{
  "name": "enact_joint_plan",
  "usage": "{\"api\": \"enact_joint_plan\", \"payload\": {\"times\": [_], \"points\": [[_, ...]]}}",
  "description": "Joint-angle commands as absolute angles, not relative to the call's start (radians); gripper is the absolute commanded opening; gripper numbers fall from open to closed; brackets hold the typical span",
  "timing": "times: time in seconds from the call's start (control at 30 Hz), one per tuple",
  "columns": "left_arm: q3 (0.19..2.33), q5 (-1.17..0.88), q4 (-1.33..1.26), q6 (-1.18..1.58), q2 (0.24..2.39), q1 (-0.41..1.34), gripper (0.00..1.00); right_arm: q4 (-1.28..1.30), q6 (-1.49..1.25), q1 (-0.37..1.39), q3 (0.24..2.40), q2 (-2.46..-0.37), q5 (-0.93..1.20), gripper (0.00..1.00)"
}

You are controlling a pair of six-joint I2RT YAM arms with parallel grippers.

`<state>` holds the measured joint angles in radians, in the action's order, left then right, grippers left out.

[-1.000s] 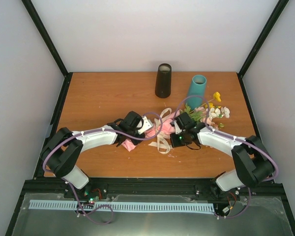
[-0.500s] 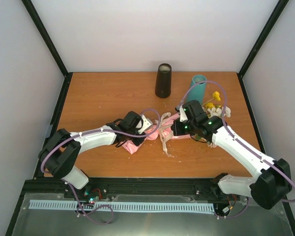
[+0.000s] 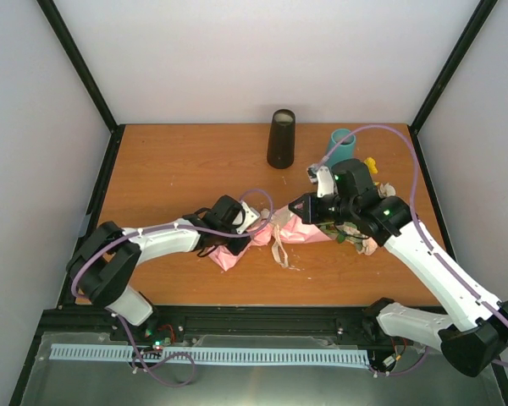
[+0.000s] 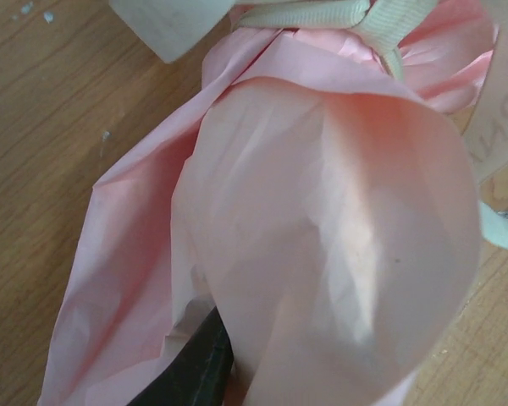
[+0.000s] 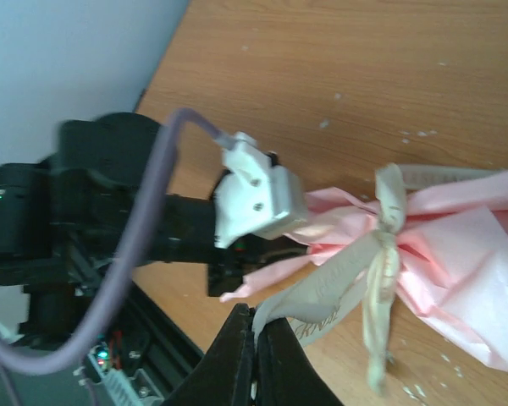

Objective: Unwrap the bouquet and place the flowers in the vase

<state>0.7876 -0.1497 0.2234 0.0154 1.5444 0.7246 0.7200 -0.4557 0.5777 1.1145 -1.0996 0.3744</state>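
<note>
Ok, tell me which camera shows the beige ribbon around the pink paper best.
Right wrist: the beige ribbon shows its knot and trailing tails clearly on the pink crinkled paper. Left wrist catches only a cropped piece at its top edge; top external shows small pale loops.

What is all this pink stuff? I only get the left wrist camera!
Observer: It's the bouquet's pink paper, a crumpled sheet stretching across the table from the left gripper toward the other one.
Operator: Is the other arm doing anything?
Observer: Yes. The right gripper is shut on a loop of the beige ribbon, which is knotted around the paper.
Operator: Where are the flowers?
Observer: The flowers lie at the paper's right end, close to the teal vase.
</note>
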Motion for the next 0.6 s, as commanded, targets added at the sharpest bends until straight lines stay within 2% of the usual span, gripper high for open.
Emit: {"api": "enact_joint_plan", "payload": {"times": [0.0, 0.13, 0.37, 0.5, 0.57], "points": [[0.818, -0.148, 0.220, 0.051, 1.581, 0.721, 0.17, 0.710, -0.479, 0.578, 1.157, -1.070, 0.471, 0.03], [0.834, -0.141, 0.237, 0.047, 1.568, 0.721, 0.22, 0.730, -0.482, 0.578, 1.124, -1.061, 0.429, 0.03], [0.869, -0.197, 0.305, 0.042, 1.453, 0.721, 0.62, 0.775, -0.522, 0.577, 1.038, -1.052, 0.332, 0.03], [0.916, -0.258, 0.338, 0.048, 1.411, 0.721, 0.76, 0.779, -0.523, 0.578, 1.005, -1.032, 0.323, 0.03], [0.939, -0.273, 0.342, 0.053, 1.420, 0.720, 0.80, 0.783, -0.522, 0.578, 0.999, -1.031, 0.325, 0.03]]}}
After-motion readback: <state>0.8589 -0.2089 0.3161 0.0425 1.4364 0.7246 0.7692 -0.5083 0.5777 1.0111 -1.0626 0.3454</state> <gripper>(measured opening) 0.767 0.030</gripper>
